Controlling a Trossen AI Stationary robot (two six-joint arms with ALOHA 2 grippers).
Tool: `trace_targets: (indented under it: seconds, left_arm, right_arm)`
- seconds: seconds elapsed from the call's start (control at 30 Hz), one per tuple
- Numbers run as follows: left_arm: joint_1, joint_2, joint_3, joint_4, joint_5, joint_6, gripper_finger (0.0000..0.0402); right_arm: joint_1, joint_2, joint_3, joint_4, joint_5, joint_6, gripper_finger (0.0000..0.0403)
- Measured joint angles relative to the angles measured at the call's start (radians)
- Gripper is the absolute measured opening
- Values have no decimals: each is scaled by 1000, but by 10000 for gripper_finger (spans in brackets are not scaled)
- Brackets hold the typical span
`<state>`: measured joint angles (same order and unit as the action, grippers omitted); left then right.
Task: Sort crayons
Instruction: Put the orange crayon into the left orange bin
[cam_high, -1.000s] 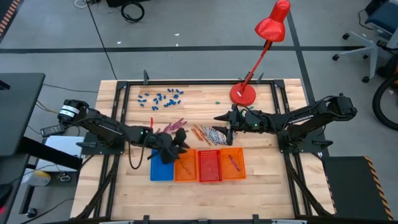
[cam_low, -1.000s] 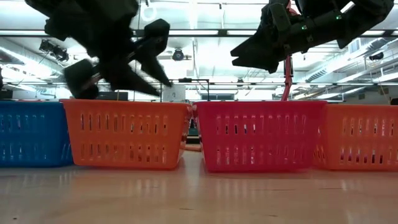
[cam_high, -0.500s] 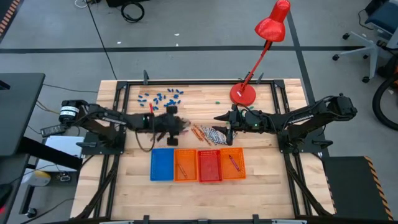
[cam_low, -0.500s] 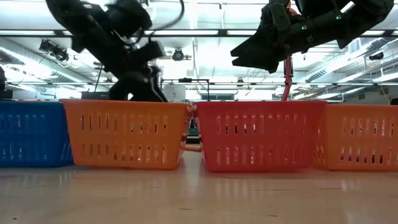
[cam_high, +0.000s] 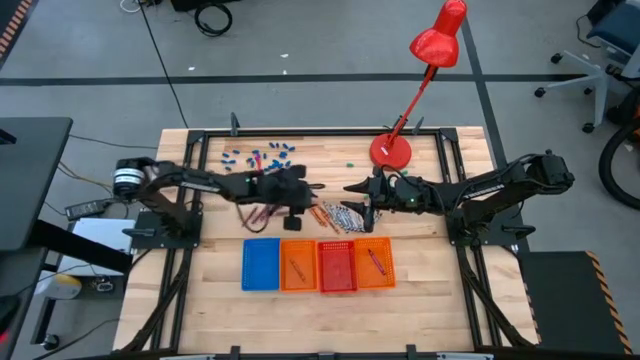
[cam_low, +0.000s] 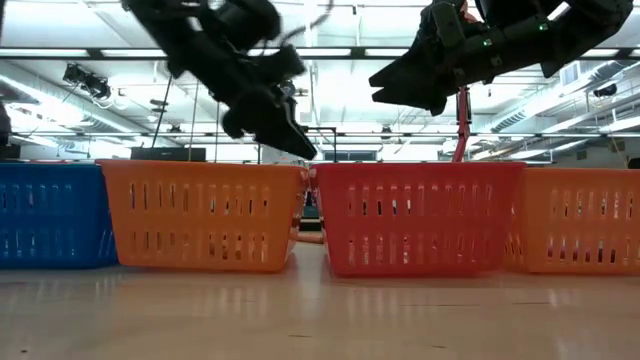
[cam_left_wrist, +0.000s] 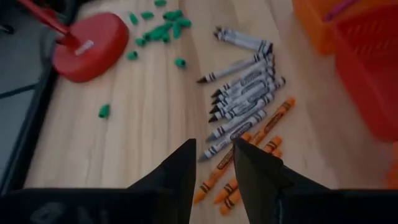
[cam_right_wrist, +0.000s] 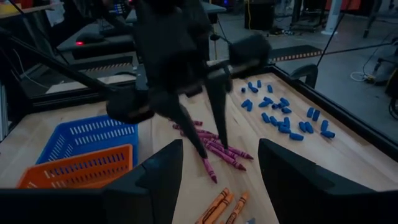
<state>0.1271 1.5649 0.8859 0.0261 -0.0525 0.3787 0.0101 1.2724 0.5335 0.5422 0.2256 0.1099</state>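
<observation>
the left tool (cam_high: 308, 192) hangs above the middle of the desk (cam_high: 420, 275), over the loose crayons, with its two fingers (cam_left_wrist: 180, 174) parted by a narrow gap and nothing between them. in its own wrist view the tips frame the near end of the crayon spread. the right tool (cam_high: 352, 188) hovers just beside the other end of the same spread, fingers (cam_right_wrist: 158, 180) set wide apart and empty, near the red lamp base (cam_high: 390, 151).

the crayons lie in three groups across the desk's centre: magenta-purple ones (cam_high: 265, 210) under the left arm, orange ones (cam_high: 322, 213) in the middle, and silvery grey ones (cam_high: 347, 216) next to them, toward the right tool. the grey (cam_left_wrist: 245, 87) and orange (cam_left_wrist: 249, 155) sticks touch and overlap at their edges.

four trays stand in a tight row along the near side, walls touching: blue tray (cam_high: 260, 264), orange tray (cam_high: 297, 265), red tray (cam_high: 336, 266), and a second orange tray (cam_high: 374, 263). a narrow strip of bare wood separates the tray row from the crayons. the first orange tray holds an orange crayon and the far orange tray a purple one.

stubby blue bits (cam_high: 262, 156) scatter toward the far edge, well apart from the crayons. green bits (cam_left_wrist: 163, 28) lie by the lamp base.

the near part of the desk in front of the trays is open wood.
</observation>
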Motion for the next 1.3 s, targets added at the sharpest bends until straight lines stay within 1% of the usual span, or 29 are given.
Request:
trace_targets:
  seconds: [0.13,0.23,0.37,0.47,0.73,0.9,1.13,1.3]
  left_arm:
    - [25,105,91,-82,30,65,116]
    - [43,183,148,-148,71,110,116]
    - [58,264,206,-186,75,152,116]
    - [62,305,227,-216,76,166,116]
    - [65,333,232,-238,79,169,116]
    - [81,357,232,-228,127,167,116]
    - [99,380,236,-215,146,167,116]
    - [101,382,236,-220,185,167,116]
  right_arm:
    - [2,0,0,-12,1,-6,213]
    - [2,0,0,-21,2,-8,213]
    - [2,0,0,-27,2,-8,213]
    - [2,0,0,-28,2,-8,213]
    - [2,0,0,-27,9,-8,213]
    - [2,0,0,-23,10,-8,213]
    - [2,0,0,-21,10,-8,213]
    - [2,0,0,-21,10,-8,213]
